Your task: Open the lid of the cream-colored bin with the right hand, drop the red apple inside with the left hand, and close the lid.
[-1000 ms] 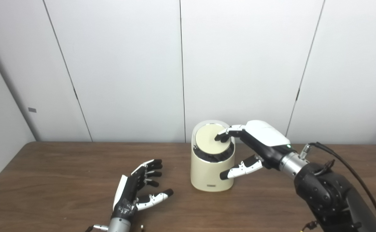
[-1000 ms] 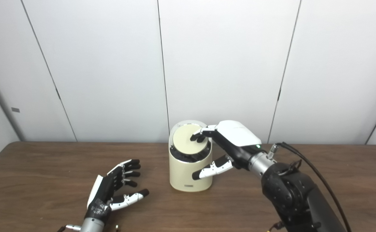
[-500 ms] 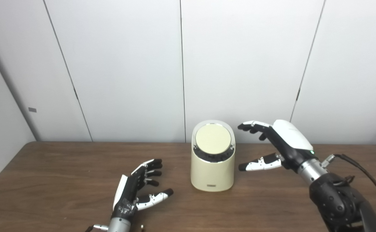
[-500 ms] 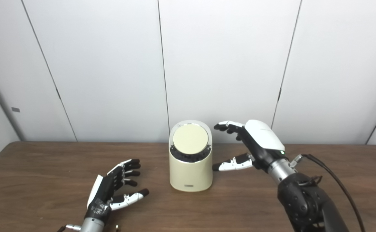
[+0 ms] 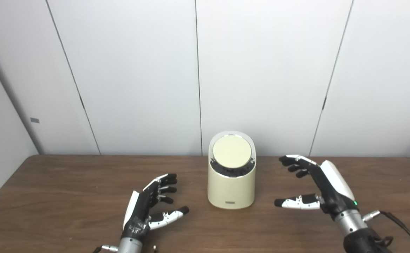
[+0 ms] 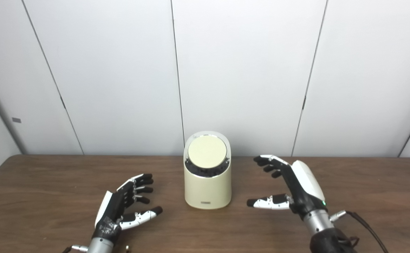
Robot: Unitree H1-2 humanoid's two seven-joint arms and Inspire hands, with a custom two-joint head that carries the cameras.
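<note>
The cream-colored bin (image 5: 230, 188) stands upright at the table's middle, its round lid (image 5: 232, 153) lying flat and shut in the slanted top. My left hand (image 5: 148, 205) rests low over the table to the bin's left, open, fingers spread, holding nothing. To the right of the bin my right hand (image 5: 322, 184) hovers open with fingers apart, clear of the bin. No red apple shows in either view.
The brown wooden table (image 5: 67, 186) stretches wide on both sides of the bin. White wall panels (image 5: 261, 70) rise right behind the table's far edge. A black cable (image 5: 401, 228) trails from my right wrist.
My right hand has lifted off the bin's lid and drawn back down and to the right, away from the bin. The lid stays shut. The left hand has not moved.
</note>
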